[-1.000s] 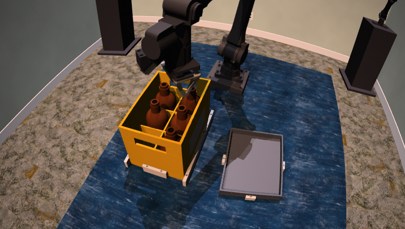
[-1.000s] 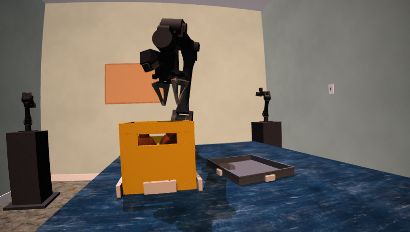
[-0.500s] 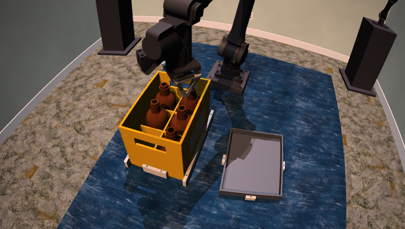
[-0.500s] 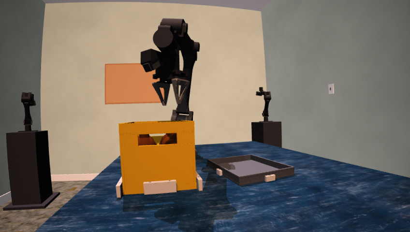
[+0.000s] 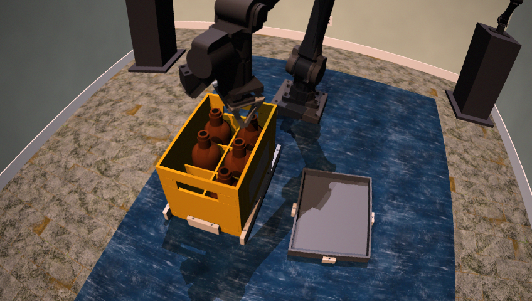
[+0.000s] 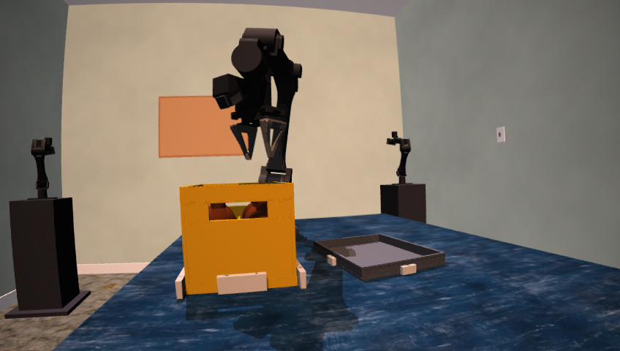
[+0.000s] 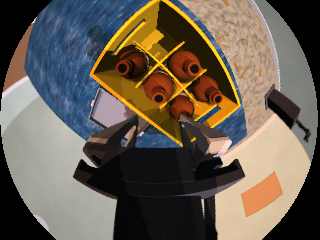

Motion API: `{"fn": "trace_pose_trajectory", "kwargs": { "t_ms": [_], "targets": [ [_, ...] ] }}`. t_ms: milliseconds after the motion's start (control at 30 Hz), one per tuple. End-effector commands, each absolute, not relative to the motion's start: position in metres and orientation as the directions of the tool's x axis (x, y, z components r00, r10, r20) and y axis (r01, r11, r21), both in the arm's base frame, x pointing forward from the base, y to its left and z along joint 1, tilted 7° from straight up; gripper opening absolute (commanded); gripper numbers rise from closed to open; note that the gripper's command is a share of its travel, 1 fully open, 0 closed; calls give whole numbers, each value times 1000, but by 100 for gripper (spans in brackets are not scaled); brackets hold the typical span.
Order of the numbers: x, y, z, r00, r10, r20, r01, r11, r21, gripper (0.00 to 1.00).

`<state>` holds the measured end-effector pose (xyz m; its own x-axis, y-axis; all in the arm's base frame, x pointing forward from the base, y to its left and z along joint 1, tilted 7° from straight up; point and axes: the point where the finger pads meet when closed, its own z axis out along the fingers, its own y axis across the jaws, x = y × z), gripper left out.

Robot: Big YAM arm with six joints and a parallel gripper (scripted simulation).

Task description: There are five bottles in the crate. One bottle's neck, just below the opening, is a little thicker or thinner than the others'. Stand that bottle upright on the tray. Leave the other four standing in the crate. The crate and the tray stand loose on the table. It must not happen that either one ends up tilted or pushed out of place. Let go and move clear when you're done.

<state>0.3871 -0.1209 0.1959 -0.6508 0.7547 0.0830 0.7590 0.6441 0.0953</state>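
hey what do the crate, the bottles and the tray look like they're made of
Crate: probably moulded plastic, with smooth orange-yellow walls and thin slotted dividers. Bottles: possibly glazed ceramic or brown glass, with smooth reddish-brown bodies and a soft sheen. Tray: likely metal or plastic, dark grey with a faintly reflective floor.

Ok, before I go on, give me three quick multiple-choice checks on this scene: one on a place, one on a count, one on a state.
1. Where does the end effector hang?
A. Above the back of the orange plastic crate
B. Inside the dark grey rectangular tray
C. Beside the black pedestal

2. How many brown round-bellied bottles stand in the crate?
A. Three
B. Four
C. Five

3. How is the end effector?
A. Shut on a bottle
B. Open, holding nothing
C. Fully shut

Answers:
1 A: the exterior view shows it over the crate's rear rim.
2 C: the wrist view shows five bottle mouths in the crate.
3 B: its fingers stand apart above the bottles, nothing between them.
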Motion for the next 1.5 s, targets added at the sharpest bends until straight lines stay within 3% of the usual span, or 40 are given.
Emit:
{"fn": "trace_pose_trajectory", "kwargs": {
  "t_ms": [0, 1467],
  "targets": [
    [396, -126, 207, -646, 761, 55, 762, 639, 109, 61],
    [406, -122, 170, -649, 760, 43, 759, 641, 117, 61]
  ]
}}
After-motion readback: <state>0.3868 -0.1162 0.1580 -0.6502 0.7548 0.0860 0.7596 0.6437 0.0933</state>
